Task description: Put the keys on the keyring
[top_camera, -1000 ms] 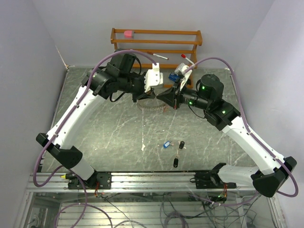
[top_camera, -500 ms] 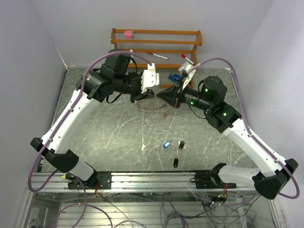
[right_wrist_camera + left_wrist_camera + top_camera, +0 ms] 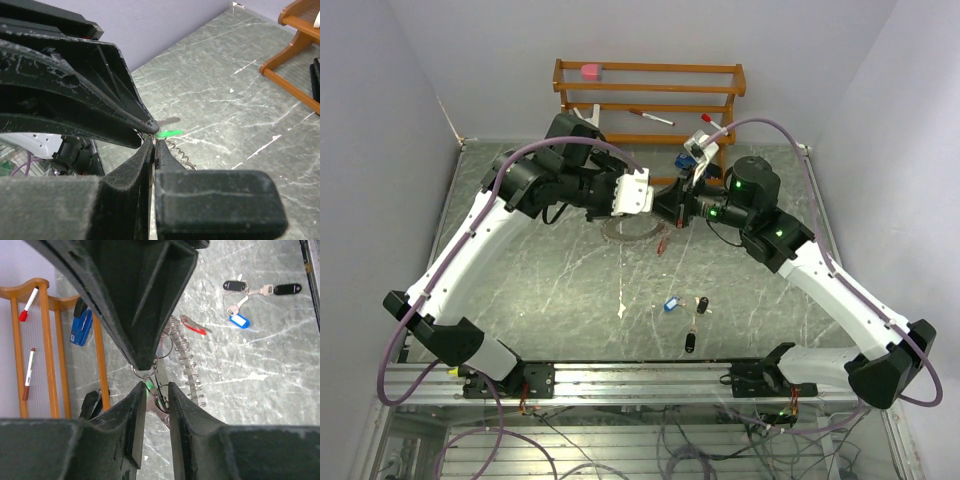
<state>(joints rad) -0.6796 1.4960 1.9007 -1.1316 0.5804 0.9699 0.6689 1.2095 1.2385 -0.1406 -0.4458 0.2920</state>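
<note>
My left gripper (image 3: 646, 198) and right gripper (image 3: 666, 207) meet tip to tip above the keyring (image 3: 632, 231), a toothed silvery ring with a red tag (image 3: 663, 243). In the left wrist view, my left gripper (image 3: 156, 388) is open around the blade of a green-headed key (image 3: 149, 386). The right fingers (image 3: 142, 357) pinch that key's small wire ring, and the keyring (image 3: 192, 377) lies just beyond. In the right wrist view, my right gripper (image 3: 154, 145) is shut on the thin ring beside the green key (image 3: 169, 133). A blue key (image 3: 670, 304) and two black keys (image 3: 704, 305) (image 3: 690, 342) lie on the table.
A wooden rack (image 3: 650, 88) stands at the back wall with red-capped markers (image 3: 650, 117) and a pink block (image 3: 591, 71). A blue object (image 3: 687, 160) sits at its foot, close behind the right wrist. A white scrap (image 3: 621, 311) lies near the loose keys.
The left gripper has turned toward the right gripper. The right gripper has turned slightly. The two now touch at the tips over the keyring.
</note>
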